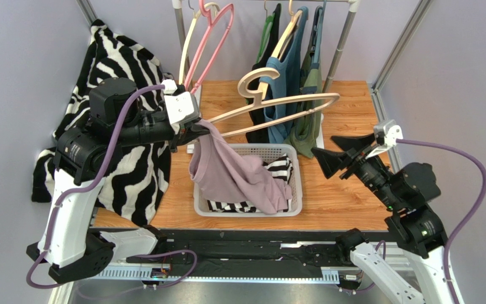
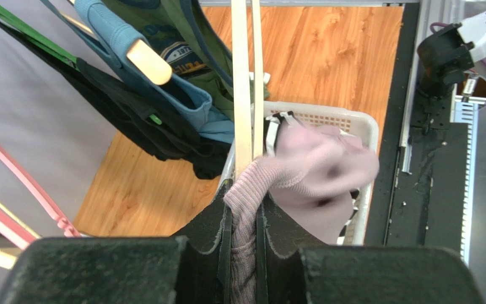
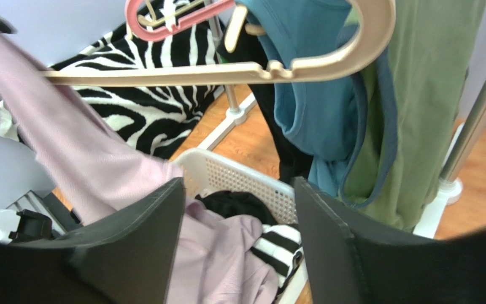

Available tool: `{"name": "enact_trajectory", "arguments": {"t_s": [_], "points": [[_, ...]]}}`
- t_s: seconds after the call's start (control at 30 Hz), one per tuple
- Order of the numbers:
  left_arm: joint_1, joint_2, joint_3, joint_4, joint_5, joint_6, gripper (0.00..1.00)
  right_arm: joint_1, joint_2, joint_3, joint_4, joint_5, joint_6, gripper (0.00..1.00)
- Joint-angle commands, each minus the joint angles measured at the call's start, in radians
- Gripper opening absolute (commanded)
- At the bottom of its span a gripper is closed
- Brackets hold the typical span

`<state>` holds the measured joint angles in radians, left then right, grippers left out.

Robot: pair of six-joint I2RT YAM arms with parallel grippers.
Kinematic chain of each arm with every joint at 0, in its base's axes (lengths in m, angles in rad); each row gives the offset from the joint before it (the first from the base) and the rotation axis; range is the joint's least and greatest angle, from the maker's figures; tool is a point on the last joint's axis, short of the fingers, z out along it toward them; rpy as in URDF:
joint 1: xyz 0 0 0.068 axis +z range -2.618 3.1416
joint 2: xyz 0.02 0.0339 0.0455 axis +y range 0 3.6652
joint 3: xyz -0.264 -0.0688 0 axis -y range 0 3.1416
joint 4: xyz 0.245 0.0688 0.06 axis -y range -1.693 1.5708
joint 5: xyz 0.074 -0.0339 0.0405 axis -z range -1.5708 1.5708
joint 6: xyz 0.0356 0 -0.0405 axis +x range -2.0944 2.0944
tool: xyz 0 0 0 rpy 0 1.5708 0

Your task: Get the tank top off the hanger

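Over the basket (image 1: 298,180), near the table's (image 1: 344,202) front edge, the tank top (image 1: 239,174) hangs from the left gripper (image 1: 196,132). Its lower part is piled inside on a striped garment (image 1: 281,166).

Bare wood lies right of the basket, up to the right wall. The left side is crowded by a zebra cloth (image 1: 125,171) draped over the table's edge. Behind the basket, clothes on the rack (image 1: 342,44) reach down close to its back rim.

There is one basket and one tank top. One beige hanger (image 1: 290,104) lies level across the middle. Two empty hangers are on the rail, one cream (image 1: 187,54) and one pink (image 1: 219,35). Several hung garments are there too, too overlapped to count.

The left arm reaches in from the left, forearm level. Its fingers (image 2: 210,231) are pinched tight on the top's fabric at the hanger's left tip. They also grip the hanger.

The right arm is raised at the right. The right gripper (image 1: 335,155) points left toward the basket, jaws wide apart and holding nothing.
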<state>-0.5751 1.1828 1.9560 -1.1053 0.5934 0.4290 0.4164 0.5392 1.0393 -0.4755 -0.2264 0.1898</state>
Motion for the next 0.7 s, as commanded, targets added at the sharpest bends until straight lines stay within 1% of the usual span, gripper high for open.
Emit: {"name": "enact_trajectory", "arguments": {"t_s": [0.0, 0.1, 0.23, 0.37, 0.5, 0.53, 0.67], "points": [[-0.012, 0.014, 0.07, 0.076, -0.023, 0.033, 0.0, -0.005, -0.016, 0.1, -0.061, -0.046, -0.107, 0.85], [-0.023, 0.021, 0.075, 0.056, -0.003, 0.053, 0.0, -0.005, -0.001, 0.163, -0.098, -0.063, -0.13, 0.85], [-0.034, 0.017, 0.043, 0.013, 0.043, 0.094, 0.0, -0.005, 0.022, 0.214, -0.048, -0.085, -0.151, 0.86], [-0.052, 0.0, 0.018, -0.102, 0.127, 0.186, 0.0, -0.007, 0.067, 0.277, -0.017, -0.152, -0.185, 0.85], [-0.058, -0.023, -0.012, -0.174, 0.201, 0.252, 0.0, -0.005, 0.119, 0.364, -0.029, -0.295, -0.259, 0.84], [-0.057, -0.026, -0.029, -0.179, 0.207, 0.26, 0.0, -0.005, 0.133, 0.402, -0.05, -0.321, -0.266, 0.83], [-0.06, -0.035, -0.052, -0.182, 0.21, 0.263, 0.0, -0.005, 0.189, 0.435, -0.083, -0.485, -0.257, 0.81]]}}
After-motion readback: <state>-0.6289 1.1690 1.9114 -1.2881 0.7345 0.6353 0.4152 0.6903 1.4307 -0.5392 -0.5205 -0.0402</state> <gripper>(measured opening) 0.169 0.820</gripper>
